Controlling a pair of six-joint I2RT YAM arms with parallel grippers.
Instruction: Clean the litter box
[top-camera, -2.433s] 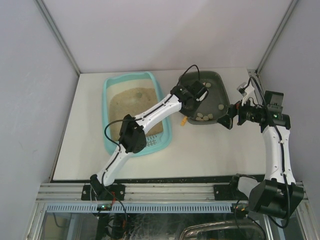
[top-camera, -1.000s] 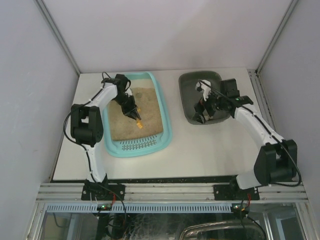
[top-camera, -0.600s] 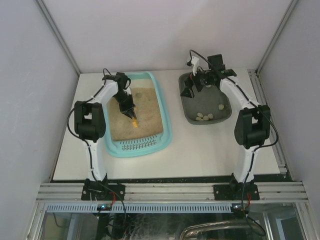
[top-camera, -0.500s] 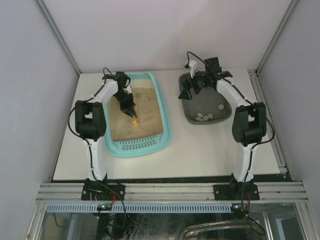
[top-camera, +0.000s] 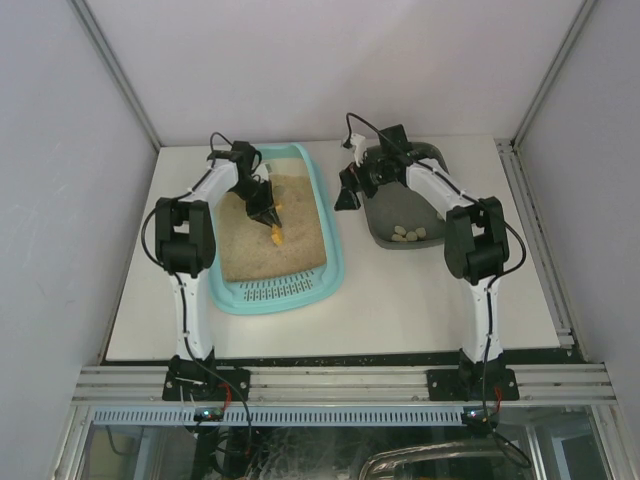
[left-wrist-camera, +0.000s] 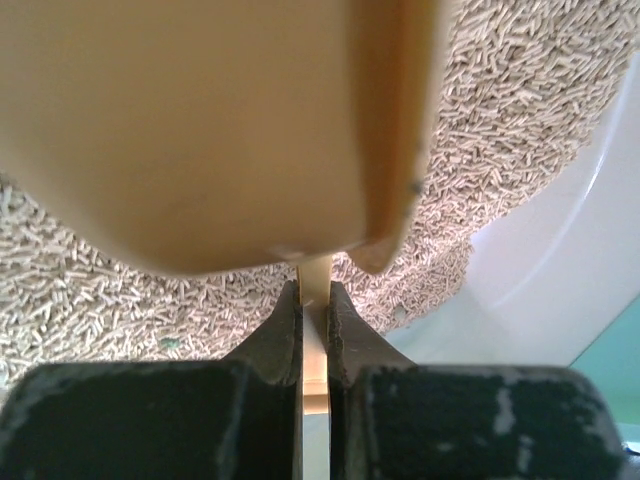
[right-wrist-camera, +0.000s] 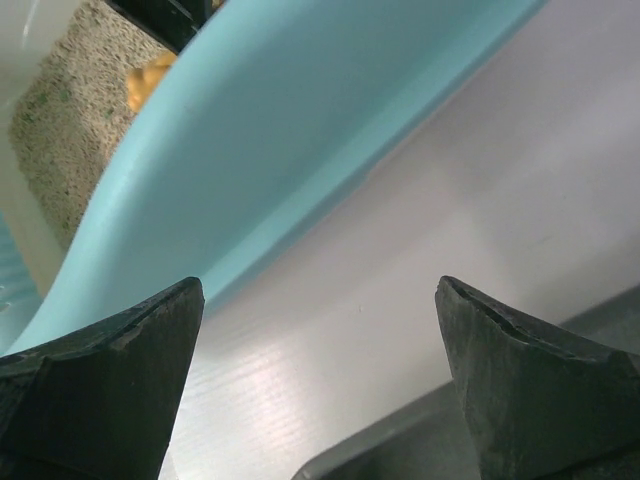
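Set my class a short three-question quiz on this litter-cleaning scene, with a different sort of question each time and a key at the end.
1. True or false: the left end effector is shut on the handle of the scoop.
2. Fill in the missing word: the right end effector hangs between the litter box and the grey tray with its jaws ____.
3. Where do the white lumps lie?
A. in the litter box
B. in the grey tray
C. on the bare table

Key: 1 true; 2 open; 3 B.
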